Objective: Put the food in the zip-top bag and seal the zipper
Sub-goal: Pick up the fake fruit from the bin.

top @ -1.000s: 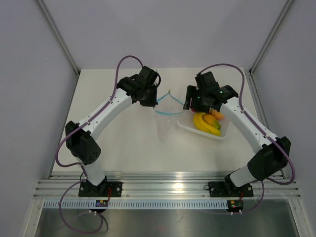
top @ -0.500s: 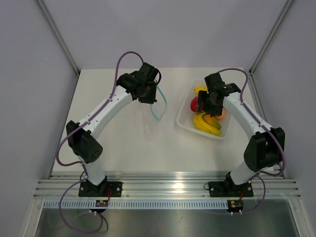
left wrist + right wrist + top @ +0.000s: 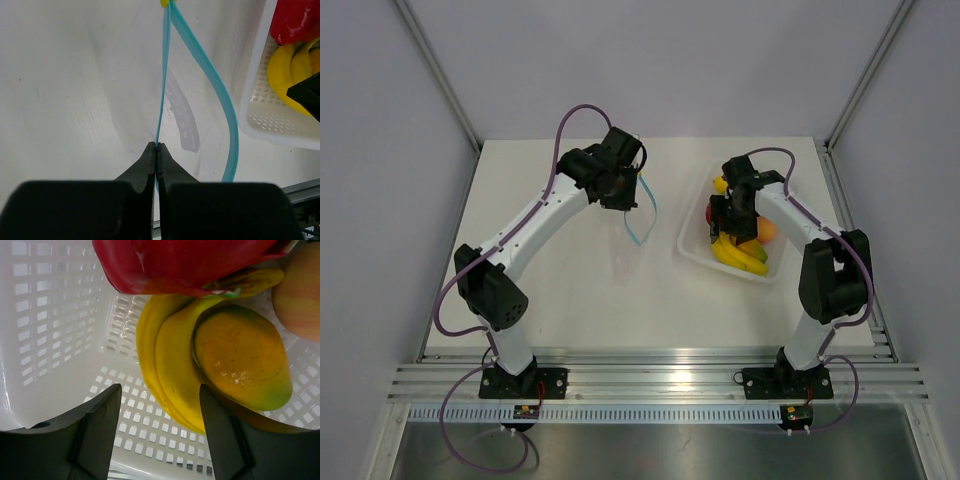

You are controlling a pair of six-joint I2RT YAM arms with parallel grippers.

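My left gripper (image 3: 626,196) (image 3: 157,146) is shut on one side of the light-blue zipper (image 3: 163,75) and holds the clear zip-top bag (image 3: 192,125) (image 3: 626,252) above the table. The zipper's other side (image 3: 222,95) bows away, so the mouth gapes. My right gripper (image 3: 730,218) (image 3: 160,390) is open and empty, low inside the white tray (image 3: 50,315), with its fingers either side of the yellow banana bunch (image 3: 162,365) (image 3: 735,255). The peach (image 3: 300,290) (image 3: 767,230) lies at the tray's right. The lemon (image 3: 720,184) peeks out at the far end.
The white tray (image 3: 692,252) stands right of centre and also holds a red fruit (image 3: 185,265) (image 3: 711,212) and an orange-green mango-like fruit (image 3: 240,360) resting on the bananas. Its edge shows in the left wrist view (image 3: 252,100), close to the bag.
My right gripper has dropped into the tray over the bananas. The bag still hangs from my left gripper alone.
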